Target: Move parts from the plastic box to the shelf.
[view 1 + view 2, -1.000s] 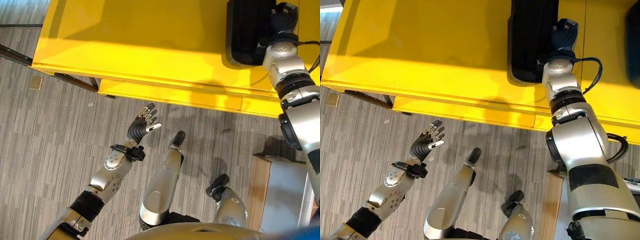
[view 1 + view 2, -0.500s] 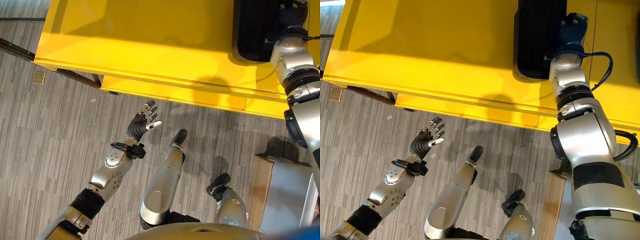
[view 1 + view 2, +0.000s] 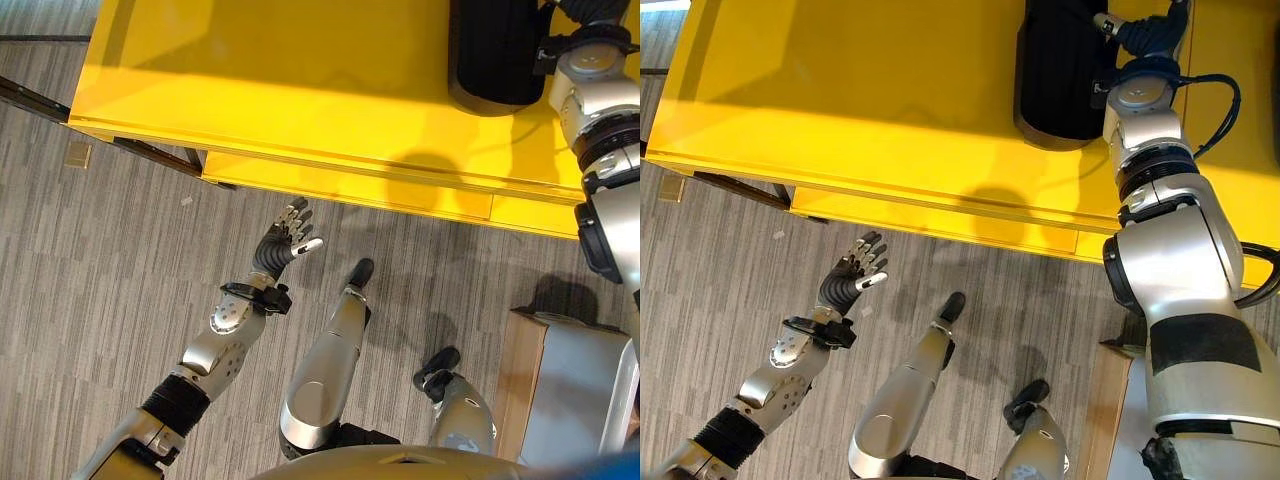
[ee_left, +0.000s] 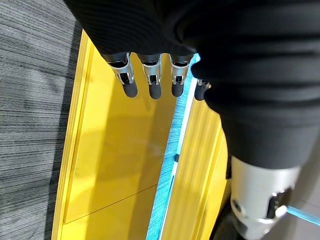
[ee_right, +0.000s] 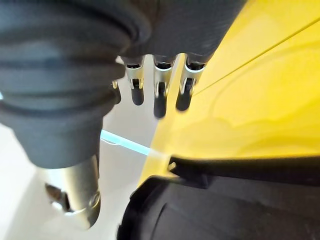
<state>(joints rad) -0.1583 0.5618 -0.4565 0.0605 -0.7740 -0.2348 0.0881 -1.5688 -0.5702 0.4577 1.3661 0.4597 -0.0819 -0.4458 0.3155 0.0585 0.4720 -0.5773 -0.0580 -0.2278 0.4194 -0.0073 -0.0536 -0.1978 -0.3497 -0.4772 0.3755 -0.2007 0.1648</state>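
Note:
A large black part (image 3: pixel 495 55) lies on the yellow shelf top (image 3: pixel 280 90) at the far right. My right hand (image 3: pixel 1150 35) is at the part's far right end, beside it. In the right wrist view its fingers (image 5: pixel 159 95) are mostly over the pale grey area just past the yellow surface's edge and hold nothing, with the black part (image 5: pixel 210 210) just under the wrist. My left hand (image 3: pixel 283 243) hangs open above the floor in front of the shelf's near edge, fingers (image 4: pixel 150 80) spread and empty.
A pale grey box (image 3: pixel 575 390) with a brown edge stands on the floor at the lower right. The shelf's front lip (image 3: pixel 350 185) runs across the view. A dark metal rail (image 3: pixel 40 105) juts out at the left.
The black part has slid a little to the left and farther onto the shelf. My right hand has reached farther along it. The left hand has hardly moved.

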